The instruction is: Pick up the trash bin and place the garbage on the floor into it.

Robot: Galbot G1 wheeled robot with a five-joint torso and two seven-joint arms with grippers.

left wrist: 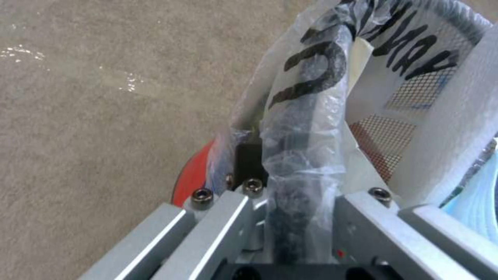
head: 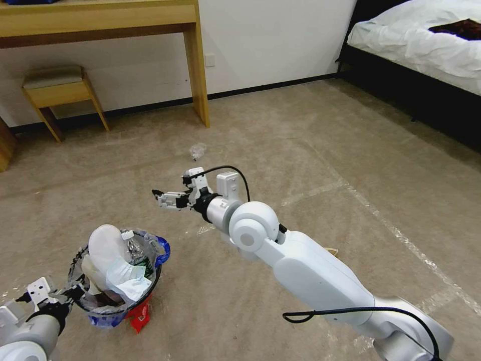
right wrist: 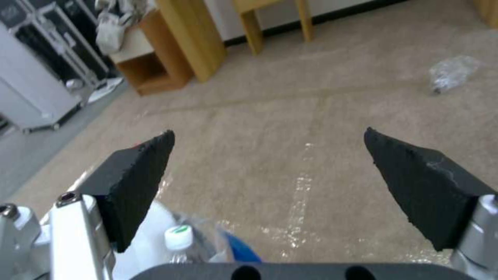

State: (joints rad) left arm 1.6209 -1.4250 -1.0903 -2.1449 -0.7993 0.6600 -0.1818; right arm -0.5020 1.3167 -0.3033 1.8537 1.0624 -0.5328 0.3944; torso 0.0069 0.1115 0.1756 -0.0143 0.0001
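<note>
The trash bin (head: 117,301), lined with a clear bag with blue edges, sits at the lower left. It holds a white slipper sole (head: 104,243), a clear bottle (head: 134,248) and a crumpled light-blue face mask. My left gripper (head: 70,293) is shut on its rim; in the left wrist view the gripper (left wrist: 290,194) clamps the bag-wrapped rim (left wrist: 303,128) beside the red wall (left wrist: 192,179). My right gripper (head: 160,195) hangs open above the carpet, its pads (right wrist: 135,182) wide apart and nothing between them. Garbage on the floor: a clear plastic scrap (head: 197,150) (right wrist: 454,72) lies beyond it.
A brown cardboard scrap (head: 331,250) peeks out behind my right arm. A wooden desk leg (head: 198,65) and a stool (head: 60,95) stand by the far wall. A bed (head: 426,45) is at the right. Open carpet (head: 310,150) lies between.
</note>
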